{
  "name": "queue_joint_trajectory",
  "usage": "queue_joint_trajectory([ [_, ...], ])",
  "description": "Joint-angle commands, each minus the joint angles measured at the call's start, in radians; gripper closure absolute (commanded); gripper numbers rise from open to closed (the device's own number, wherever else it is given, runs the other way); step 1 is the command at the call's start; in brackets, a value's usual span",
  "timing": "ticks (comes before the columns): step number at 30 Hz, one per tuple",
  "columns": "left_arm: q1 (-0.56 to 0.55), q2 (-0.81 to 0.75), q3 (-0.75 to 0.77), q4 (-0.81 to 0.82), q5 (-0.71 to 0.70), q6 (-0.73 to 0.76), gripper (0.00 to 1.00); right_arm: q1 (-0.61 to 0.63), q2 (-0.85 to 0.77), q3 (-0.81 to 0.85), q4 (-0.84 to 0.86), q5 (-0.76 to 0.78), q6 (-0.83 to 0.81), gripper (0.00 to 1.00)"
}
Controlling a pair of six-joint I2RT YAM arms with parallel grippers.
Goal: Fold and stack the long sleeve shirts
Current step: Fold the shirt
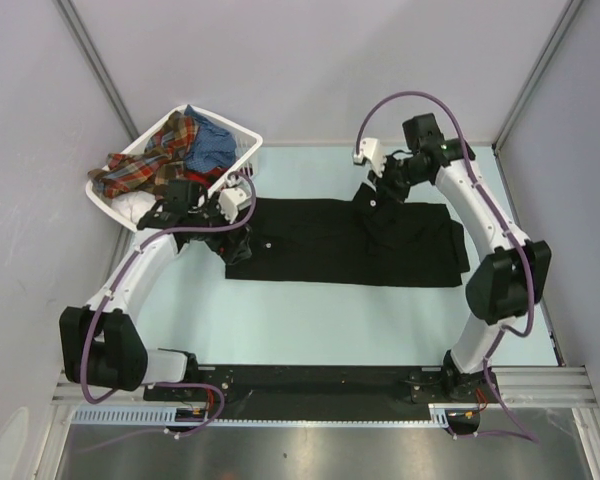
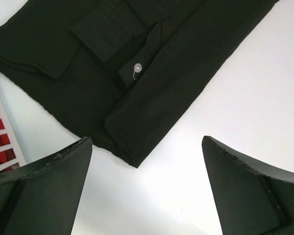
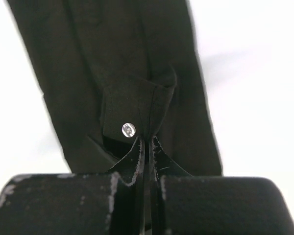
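Observation:
A large black long sleeve shirt [image 1: 320, 245] lies spread flat across the middle of the table. My right gripper [image 1: 373, 205] is at its upper edge, shut on a buttoned cuff [image 3: 137, 110] of the black shirt [image 3: 137, 54]; the right wrist view shows the cloth pinched between the fingertips, beside a clear button [image 3: 128, 129]. My left gripper [image 1: 235, 240] hovers over the shirt's left end. It stands open [image 2: 146, 139] with nothing between its fingers, above a corner of the black shirt [image 2: 63, 49].
A white slatted basket [image 1: 252, 138] sits at the back left, holding a red-orange plaid shirt [image 1: 145, 160], a blue one [image 1: 210, 145] and a white one [image 1: 135, 208]. Its slats [image 2: 0, 142] show at the left of the left wrist view. Grey walls surround the table.

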Motion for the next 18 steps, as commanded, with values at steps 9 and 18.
queue_joint_trajectory([
  [9, 0.112, 0.012, 0.053, 0.028, 0.089, -0.075, 0.00, 0.052, 0.151, 0.283, 0.060, -0.222, 0.363, 1.00],
  [18, 0.137, 0.021, 0.040, 0.037, 0.114, -0.093, 0.01, 0.173, 0.088, 0.049, 0.404, -0.218, 0.644, 1.00],
])
